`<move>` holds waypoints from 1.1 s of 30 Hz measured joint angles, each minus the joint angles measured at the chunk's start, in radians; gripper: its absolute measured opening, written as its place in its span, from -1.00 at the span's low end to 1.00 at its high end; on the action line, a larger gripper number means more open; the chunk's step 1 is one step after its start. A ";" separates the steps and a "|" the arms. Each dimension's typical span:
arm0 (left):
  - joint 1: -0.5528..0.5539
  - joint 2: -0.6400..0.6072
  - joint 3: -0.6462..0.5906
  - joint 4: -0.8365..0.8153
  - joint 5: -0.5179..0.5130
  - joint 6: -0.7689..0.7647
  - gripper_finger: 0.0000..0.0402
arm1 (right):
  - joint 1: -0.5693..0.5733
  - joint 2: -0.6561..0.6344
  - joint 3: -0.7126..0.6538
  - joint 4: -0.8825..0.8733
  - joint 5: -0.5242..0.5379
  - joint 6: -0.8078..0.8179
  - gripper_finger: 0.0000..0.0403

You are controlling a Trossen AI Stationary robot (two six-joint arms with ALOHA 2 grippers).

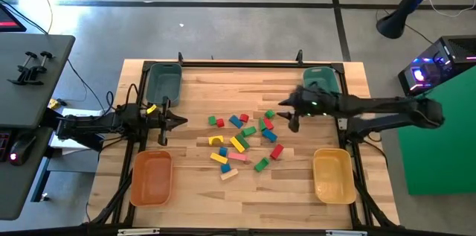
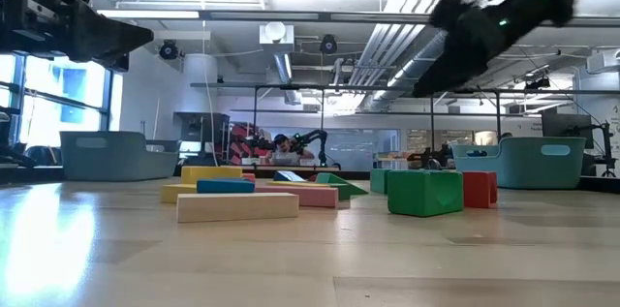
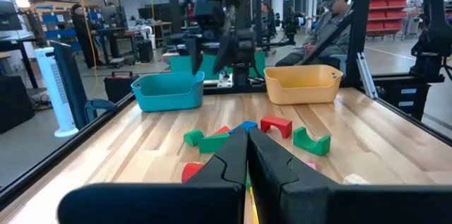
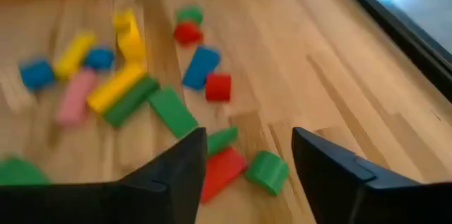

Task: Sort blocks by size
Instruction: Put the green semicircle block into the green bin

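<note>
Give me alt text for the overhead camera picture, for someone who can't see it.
Small coloured wooden blocks lie scattered mid-table on a pale wooden table. The right pincer hangs open over their right edge; the left pincer waits shut at left. Plastic bins sit at the corners.

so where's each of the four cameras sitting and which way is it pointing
High view: overhead, straight down on the table; both arms show, left gripper, right gripper.
Low view: table height, level across the blocks into the room; arms overhead.
Left wrist view: across the table past shut fingers to the yellow bin.
Right wrist view: down between open fingers on the blocks.
Shared: high and left wrist views both show the yellow bin.
</note>
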 joint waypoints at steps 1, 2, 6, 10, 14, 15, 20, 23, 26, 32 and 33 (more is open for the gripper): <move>0.000 0.000 0.000 0.003 0.000 0.000 -1.00 | -0.008 0.047 0.031 -0.025 -0.018 -0.052 0.07; 0.000 0.000 0.000 0.006 0.000 0.000 -1.00 | -0.014 0.096 0.062 -0.051 -0.038 -0.103 0.11; 0.000 0.000 0.000 0.007 0.000 0.000 -1.00 | -0.025 0.288 0.209 -0.175 -0.085 -0.276 0.17; 0.000 0.000 0.000 0.006 0.000 0.000 -1.00 | -0.025 0.458 0.350 -0.320 -0.086 -0.444 0.17; 0.000 0.000 0.000 0.006 0.000 0.000 -1.00 | -0.027 0.598 0.468 -0.441 -0.070 -0.592 0.17; 0.000 0.000 0.000 0.006 0.000 -0.001 -1.00 | -0.028 0.631 0.495 -0.471 -0.064 -0.621 0.17; 0.000 0.000 0.000 0.006 0.000 -0.003 -1.00 | -0.033 0.753 0.594 -0.606 0.012 -0.721 0.17; 0.000 0.000 0.000 0.006 0.000 -0.003 -1.00 | -0.043 0.793 0.607 -0.619 0.036 -0.757 0.17; 0.000 0.000 0.000 0.007 0.000 -0.002 -1.00 | -0.049 0.818 0.607 -0.620 0.048 -0.766 0.16; 0.000 0.000 0.000 0.009 0.000 -0.002 -1.00 | -0.049 0.834 0.608 -0.605 0.066 -0.766 0.03; 0.000 0.000 0.000 0.009 0.000 -0.002 -1.00 | -0.049 0.834 0.608 -0.603 0.063 -0.766 0.00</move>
